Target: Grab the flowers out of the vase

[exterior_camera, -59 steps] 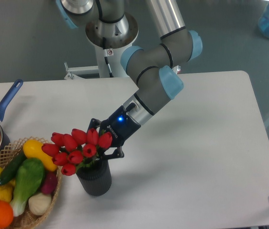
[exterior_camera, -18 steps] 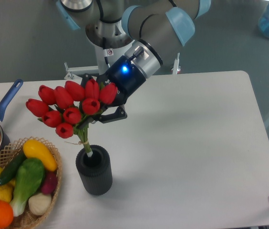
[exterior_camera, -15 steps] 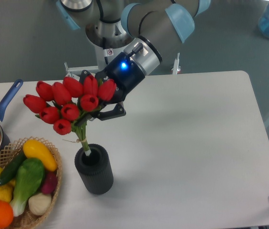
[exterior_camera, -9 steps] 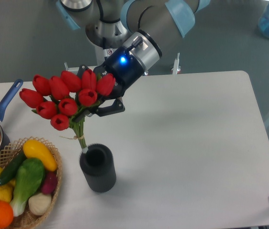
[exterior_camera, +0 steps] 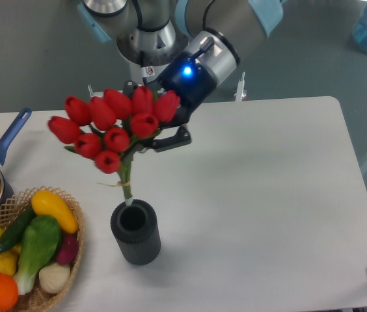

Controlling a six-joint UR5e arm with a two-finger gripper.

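End effector [exterior_camera: 152, 140] pinching the flowers [exterior_camera: 115, 127] just under the red buds, bunch held up in the air, stem tips just above the dark vase [exterior_camera: 135, 232] on the white bench [exterior_camera: 268, 195], basket [exterior_camera: 66, 273] at near left

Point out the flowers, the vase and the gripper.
flowers [exterior_camera: 115, 127]: fixed camera view, on the red tulip buds in the middle of the bunch.
vase [exterior_camera: 139, 246]: fixed camera view, on its ribbed dark side wall.
gripper [exterior_camera: 161, 133]: fixed camera view, between its fingertips, at the bunch.
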